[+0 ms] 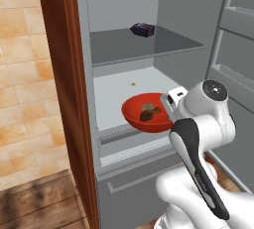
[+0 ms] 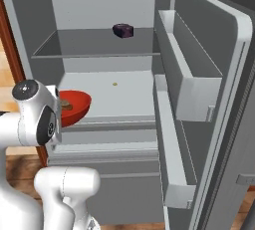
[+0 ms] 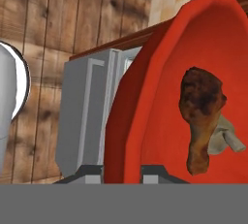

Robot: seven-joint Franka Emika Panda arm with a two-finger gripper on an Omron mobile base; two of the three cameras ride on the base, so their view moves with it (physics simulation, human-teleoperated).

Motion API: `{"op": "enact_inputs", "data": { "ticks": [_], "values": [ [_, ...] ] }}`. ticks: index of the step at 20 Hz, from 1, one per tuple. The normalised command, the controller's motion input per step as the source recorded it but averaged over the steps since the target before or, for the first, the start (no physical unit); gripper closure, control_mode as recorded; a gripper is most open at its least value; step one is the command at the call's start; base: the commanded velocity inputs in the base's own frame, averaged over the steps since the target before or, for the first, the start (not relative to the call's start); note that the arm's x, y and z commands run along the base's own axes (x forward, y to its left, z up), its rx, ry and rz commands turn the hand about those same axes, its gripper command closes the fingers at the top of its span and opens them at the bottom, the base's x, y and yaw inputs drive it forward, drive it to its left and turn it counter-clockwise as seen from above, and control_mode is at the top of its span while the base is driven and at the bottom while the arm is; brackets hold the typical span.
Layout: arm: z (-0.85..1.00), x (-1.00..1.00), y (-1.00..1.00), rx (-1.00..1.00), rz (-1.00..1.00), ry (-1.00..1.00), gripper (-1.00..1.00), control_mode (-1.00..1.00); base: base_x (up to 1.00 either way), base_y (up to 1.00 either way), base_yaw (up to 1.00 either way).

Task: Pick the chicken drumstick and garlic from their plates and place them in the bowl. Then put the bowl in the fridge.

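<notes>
1. Bowl (image 1: 141, 120): one glossy red, wide, shallow round vessel, held level at the front edge of the fridge's (image 2: 99, 5) lower shelf (image 1: 116, 94), partly over it.
2. Chicken drumstick (image 3: 199, 116): one brown club-shaped piece lying inside the bowl, thick end and thin end both within the rim.
3. Garlic (image 3: 224, 138): one small grey-brown lump, touching the drumstick in the bowl and partly hidden behind it.
4. End effector (image 3: 123, 173): jaws closed tight on the bowl's rim, one dark finger on each side of the wall.
5. Fridge interior: pale grey, two shelves; one dark purple item (image 1: 142, 29) on the upper shelf (image 1: 124, 44), one tiny yellow speck (image 1: 133, 84) on the lower.
6. Door (image 2: 209, 89): swung open at right, two racks.
7. Room: wooden floor (image 1: 34, 203), tan tiled wall (image 1: 22, 64), red-brown cabinet side (image 1: 62, 74) at left.
</notes>
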Motion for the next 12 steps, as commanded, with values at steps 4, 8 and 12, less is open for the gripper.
{"op": "enact_inputs", "data": {
  "ticks": [4,8,12],
  "values": [
    [-0.02,0.27,0.0,0.01,-0.01,-0.01,1.0,-1.0,0.0,0.0,0.0],
    [0.0,0.35,0.0,0.09,0.0,-0.09,1.0,-1.0,0.0,0.0,0.0],
    [0.0,0.41,0.0,0.15,0.0,-0.04,1.0,-1.0,0.0,0.0,0.0]
  ]
}}
